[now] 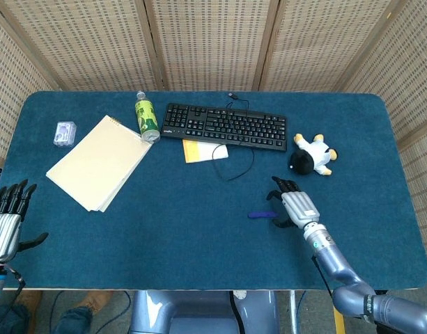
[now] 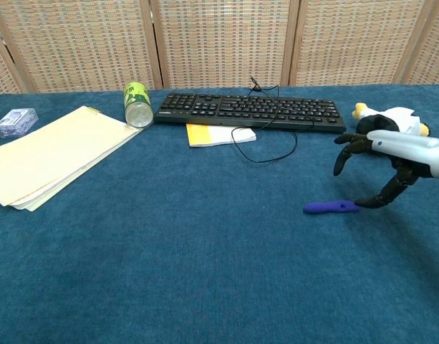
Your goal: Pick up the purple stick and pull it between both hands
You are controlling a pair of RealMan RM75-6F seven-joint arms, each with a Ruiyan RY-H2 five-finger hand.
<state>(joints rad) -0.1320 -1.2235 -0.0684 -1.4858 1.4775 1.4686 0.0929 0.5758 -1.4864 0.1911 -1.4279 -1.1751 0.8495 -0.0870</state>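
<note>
Fingers [image 2: 348, 148] of my right hand [image 1: 294, 206] hung spread beside the purple stick [image 2: 332, 207], which lay flat on the blue surface [image 1: 199, 229]. Only the head view showed my left hand [image 1: 5, 224], spread and empty at the near edge.

Right hand [image 1: 294, 204] outstretched, fingers spread, left hand [image 1: 5, 224] empty, fingers apart

hands: two, left [image 1: 5, 226], right [image 1: 294, 204]
stick [image 2: 332, 207]: one
keyboard [image 1: 224, 126]: one
bottle [image 1: 146, 117]: one
toy [image 1: 311, 155]: one
folder [image 1: 99, 162]: one
box [image 1: 64, 132]: one
notepad [image 1: 203, 150]: one
</note>
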